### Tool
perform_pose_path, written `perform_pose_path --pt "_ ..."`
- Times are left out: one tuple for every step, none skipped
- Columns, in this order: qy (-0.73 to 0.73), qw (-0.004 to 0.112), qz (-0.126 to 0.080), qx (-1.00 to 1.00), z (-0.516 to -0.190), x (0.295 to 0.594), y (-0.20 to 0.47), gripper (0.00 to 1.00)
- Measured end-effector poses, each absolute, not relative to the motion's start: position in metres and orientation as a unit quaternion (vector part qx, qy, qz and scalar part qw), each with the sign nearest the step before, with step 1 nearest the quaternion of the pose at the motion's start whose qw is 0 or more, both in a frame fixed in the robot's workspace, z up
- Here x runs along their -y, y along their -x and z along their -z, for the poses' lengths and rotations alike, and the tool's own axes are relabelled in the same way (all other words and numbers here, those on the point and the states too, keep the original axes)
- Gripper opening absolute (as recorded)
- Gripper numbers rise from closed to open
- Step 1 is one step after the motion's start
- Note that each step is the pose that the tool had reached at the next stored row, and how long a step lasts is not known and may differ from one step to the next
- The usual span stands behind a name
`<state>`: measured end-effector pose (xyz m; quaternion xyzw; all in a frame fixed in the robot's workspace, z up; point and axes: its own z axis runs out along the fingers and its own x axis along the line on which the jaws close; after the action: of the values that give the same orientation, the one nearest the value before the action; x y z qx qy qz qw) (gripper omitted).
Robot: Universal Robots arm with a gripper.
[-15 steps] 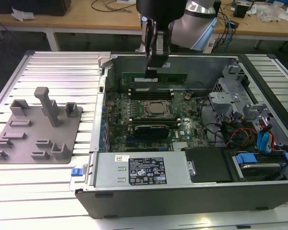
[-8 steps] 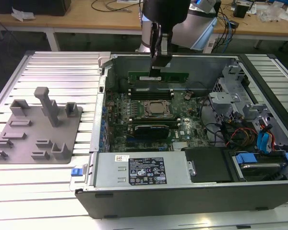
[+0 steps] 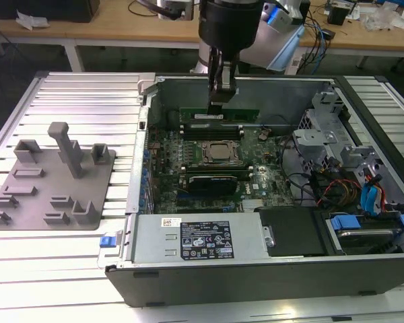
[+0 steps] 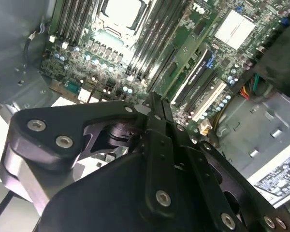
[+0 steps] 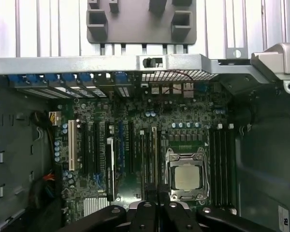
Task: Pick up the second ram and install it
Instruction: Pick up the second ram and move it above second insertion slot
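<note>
One slim green circuit-board stick, the second ram (image 3: 242, 113), is held long edge down inside the open dark-grey metal computer case (image 3: 256, 282). In the exterior view you find it level over the black memory slots (image 3: 188, 129). The square silver processor socket (image 3: 219, 153) lies between it and the wider black expansion card (image 3: 212, 182).

The black gripper (image 3: 219, 104) comes straight down from above and meets the stick's top edge near its middle. Its fingers are drawn together and appear clamped on that edge. Both wrist views show the gripper (image 4: 152, 99) (image 5: 152, 200) with no gap between the fingers, hanging over the green motherboard (image 4: 193, 29) (image 5: 130, 179).

The stick's lower edge is still above the slots, so it is not seated yet.

Outside the case, on the exterior view's left, the grey plastic fixture plate (image 3: 54, 182) with its upright blocks rests on the white slatted table (image 3: 87, 94), well apart from the gripper.
</note>
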<state>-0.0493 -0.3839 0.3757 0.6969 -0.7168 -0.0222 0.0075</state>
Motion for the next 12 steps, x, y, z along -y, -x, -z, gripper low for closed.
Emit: perform_pose_path --pt "-0.697 0.007 0.022 0.717 -0.374 0.383 0.049 0.09" --pt "-0.697 0.008 0.022 0.717 -0.37 0.381 0.049 0.09" --pt "-0.697 0.007 0.022 0.717 -0.367 0.38 0.049 0.09" --pt "-0.697 0.008 0.022 0.717 -0.366 0.38 0.049 0.09" --pt "-0.697 0.007 0.022 0.717 -0.363 0.379 0.049 0.09" --pt "-0.697 0.008 0.022 0.717 -0.361 0.378 0.049 0.09" --pt "-0.697 0.008 0.022 0.717 -0.358 0.377 0.049 0.09" --pt "-0.697 0.007 0.022 0.717 -0.355 0.375 0.049 0.09" --pt "-0.697 0.008 0.022 0.717 -0.353 0.374 0.049 0.09" --pt "-0.697 0.008 0.022 0.717 -0.351 0.373 0.049 0.09" --pt "-0.697 0.008 0.022 0.717 -0.349 0.371 0.049 0.09" --pt "-0.697 0.007 0.022 0.717 -0.345 0.37 0.049 0.09"
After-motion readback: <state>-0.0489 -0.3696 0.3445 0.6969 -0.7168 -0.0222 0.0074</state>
